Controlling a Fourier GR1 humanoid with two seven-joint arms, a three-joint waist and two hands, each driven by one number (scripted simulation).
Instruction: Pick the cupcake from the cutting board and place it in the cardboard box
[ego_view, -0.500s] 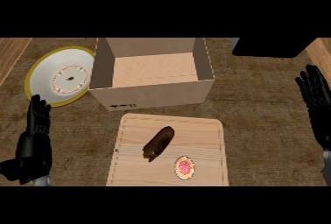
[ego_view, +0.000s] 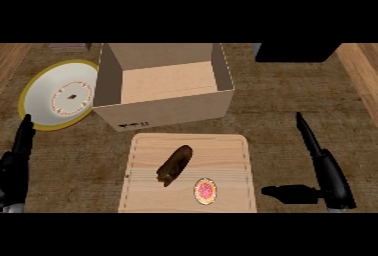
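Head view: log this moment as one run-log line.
cupcake on cutting board | cardboard box open, behind board | right hand open, right of board | left hand open, left edge

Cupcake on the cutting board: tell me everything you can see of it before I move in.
The cupcake is small and round, seen from above, with pink frosting dotted red inside a pale yellow rim. It sits upright on the light wooden cutting board, near the board's front right corner. A dark brown elongated pastry lies just to its left, apart from it. Nothing touches the cupcake but the board; the right robot hand is off the board's right side.
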